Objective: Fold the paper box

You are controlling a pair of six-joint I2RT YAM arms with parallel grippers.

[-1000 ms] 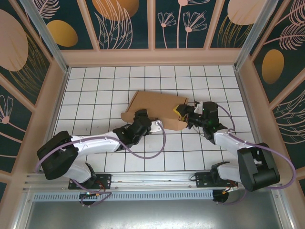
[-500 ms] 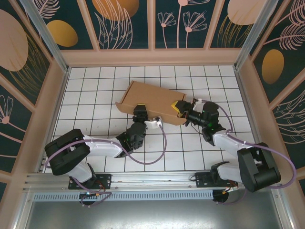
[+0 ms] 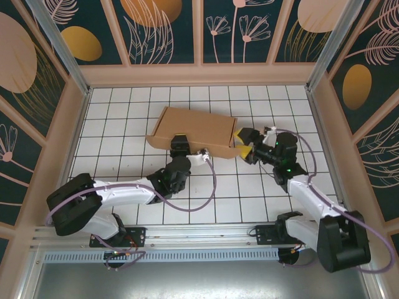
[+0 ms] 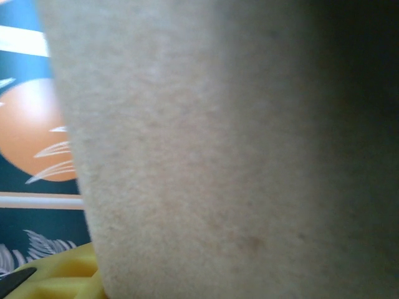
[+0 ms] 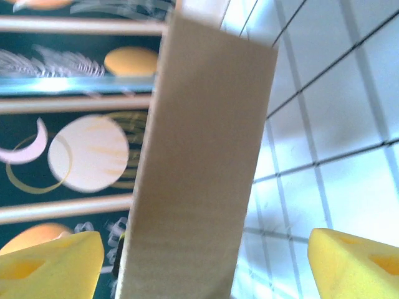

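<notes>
Above the middle of the table (image 3: 118,112) the paper box (image 3: 193,128) now is held up with its front flap still sticking out, so the fold is not done yet; the right gripper (image 3: 242,142) has just spread wide and empty around its end, and the left gripper is holding the box.

Paper box (image 3: 193,128): plain brown, no print. Table (image 3: 124,112): white tiles w/ dark grid lines. Walls (image 3: 168,31): dark teal panels, orange & peach discs, pale line-drawn leaves/flowers, beige frames. Arms (image 3: 118,190): white + black. Cables (image 3: 215,180): purple. Finger pads (image 5: 50,265): yellow.
</notes>
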